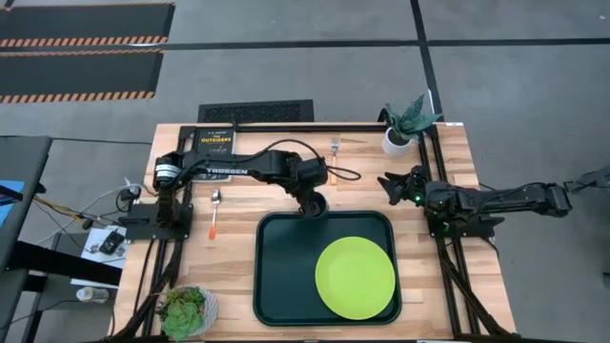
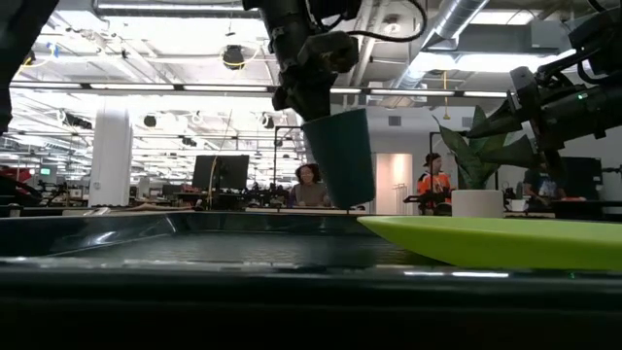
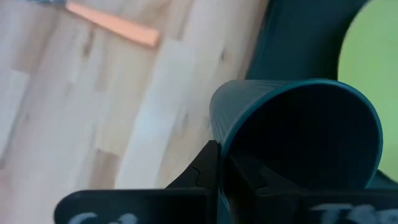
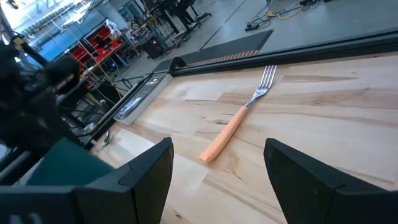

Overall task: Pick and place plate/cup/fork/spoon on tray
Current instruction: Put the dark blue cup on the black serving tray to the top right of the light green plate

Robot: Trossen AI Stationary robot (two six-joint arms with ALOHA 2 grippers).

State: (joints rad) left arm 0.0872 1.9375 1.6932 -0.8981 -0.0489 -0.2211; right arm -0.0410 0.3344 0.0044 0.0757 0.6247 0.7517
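We see the dark teal cup (image 3: 298,143), ribbed, open and tapered, pinched at its rim by the left gripper (image 1: 313,203) and held above the far edge of the dark green tray (image 1: 276,276). The lime-green plate (image 1: 355,277) lies in the tray; the right gripper (image 4: 217,168) hovers spread open near the orange-handled fork (image 4: 239,118). A black book (image 1: 215,141) reads "OUTSIDERS".

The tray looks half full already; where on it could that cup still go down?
The tray is bare along its whole left half, beside the plate. The right side is crowded by the plate. The left tool holds the cup above the tray's far edge.
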